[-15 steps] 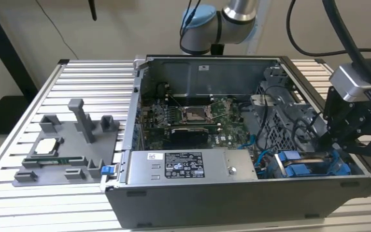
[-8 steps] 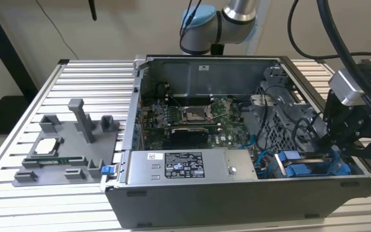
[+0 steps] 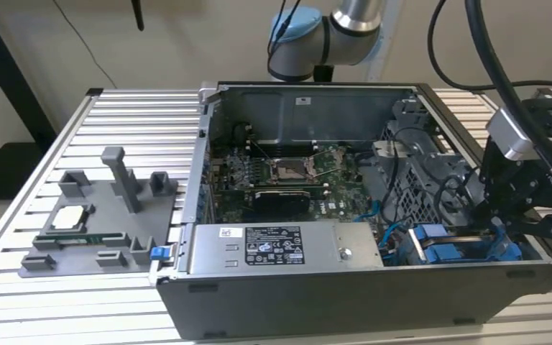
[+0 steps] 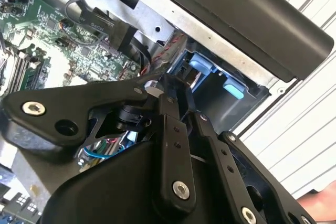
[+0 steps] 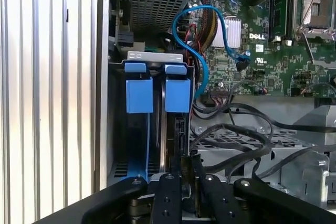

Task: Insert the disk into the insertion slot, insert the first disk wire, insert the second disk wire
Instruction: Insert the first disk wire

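The gripper (image 5: 185,165), fingers narrow on what seems a disk (image 5: 177,95) wire's plug, should keep it lined up with the disk's connector while pressing.

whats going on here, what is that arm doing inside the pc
A robot arm's black hand is down in a corner of an open grey computer case. It sits right at the disk in its bright blue plastic carrier, which stands in the grey rectangular drive bay beside another blue carrier. A thin blue cable loops nearby.
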